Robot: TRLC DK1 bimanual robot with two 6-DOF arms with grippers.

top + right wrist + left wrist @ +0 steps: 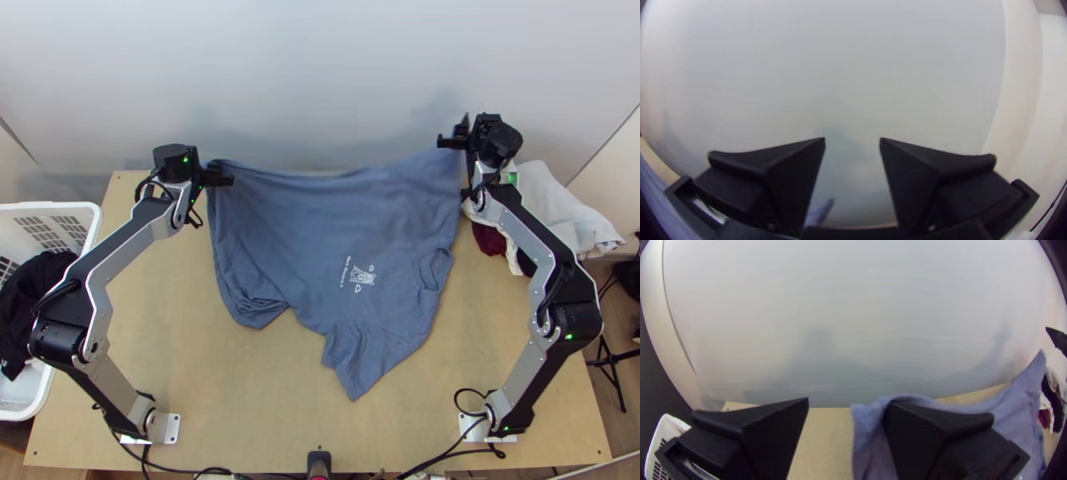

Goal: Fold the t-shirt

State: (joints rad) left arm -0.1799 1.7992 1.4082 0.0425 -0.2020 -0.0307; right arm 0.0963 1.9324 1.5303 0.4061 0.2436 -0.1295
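The blue-grey t-shirt (320,240) lies unfolded, print up, one sleeve toward the near side and its far edge raised at both ends. At its far left corner is my left gripper (221,174), open. In the left wrist view the shirt (1013,422) drapes against one finger of my left gripper (847,406), with a gap between both fingers. My right gripper (454,134) stands open above the shirt's peaked far right corner. In the right wrist view, a blurred tip of cloth (820,211) shows low between the parted fingers of my right gripper (852,142).
A white basket (92,232) with black cloth stands at the left. White and dark red clothes (552,208) are heaped at the table's far right. Bare wood of the table (264,400) lies in front of the shirt. A pale wall rises behind the table.
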